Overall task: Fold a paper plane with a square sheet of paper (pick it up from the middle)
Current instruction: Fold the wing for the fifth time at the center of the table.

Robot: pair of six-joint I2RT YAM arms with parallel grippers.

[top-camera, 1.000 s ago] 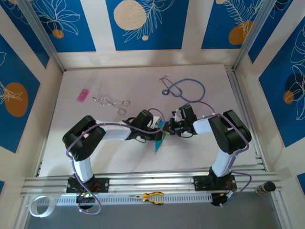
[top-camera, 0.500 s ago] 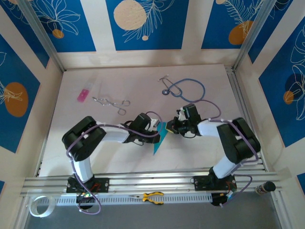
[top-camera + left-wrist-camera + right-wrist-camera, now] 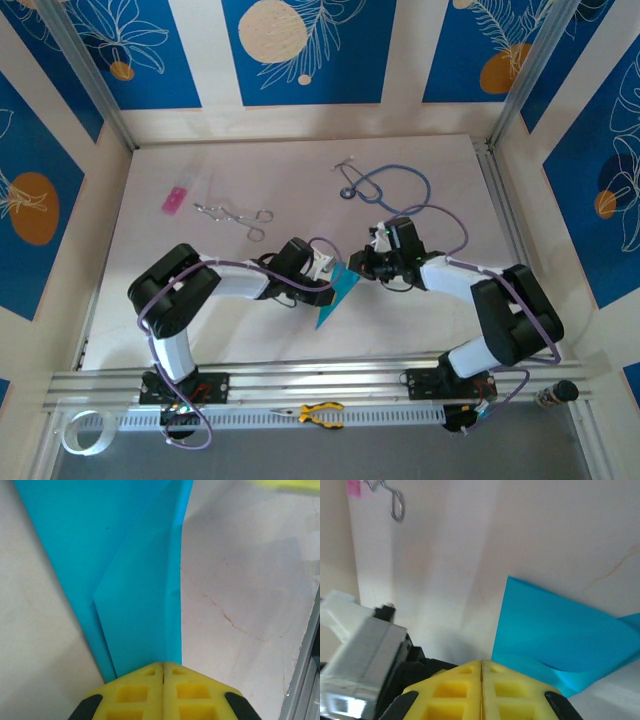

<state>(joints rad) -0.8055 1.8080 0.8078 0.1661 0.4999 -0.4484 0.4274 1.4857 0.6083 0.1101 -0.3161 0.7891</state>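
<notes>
The cyan-blue sheet of paper is folded into a slim pointed shape with layered creases, its tip aimed at the near left. My left gripper is shut on its left edge, about midway along. In the left wrist view the paper runs straight out from the closed yellow tips of that gripper. My right gripper is shut just right of the paper's top. In the right wrist view its tips meet beside the paper's left edge, with nothing seen between them.
A blue-tubed stethoscope lies at the back right. Metal forceps and a small pink rectangle lie at the back left. Yellow-handled pliers and a tape roll rest by the front rail.
The left gripper and the paper have shifted slightly toward the near left. The right arm's elbow has swung out to the right while its gripper stayed beside the paper.
</notes>
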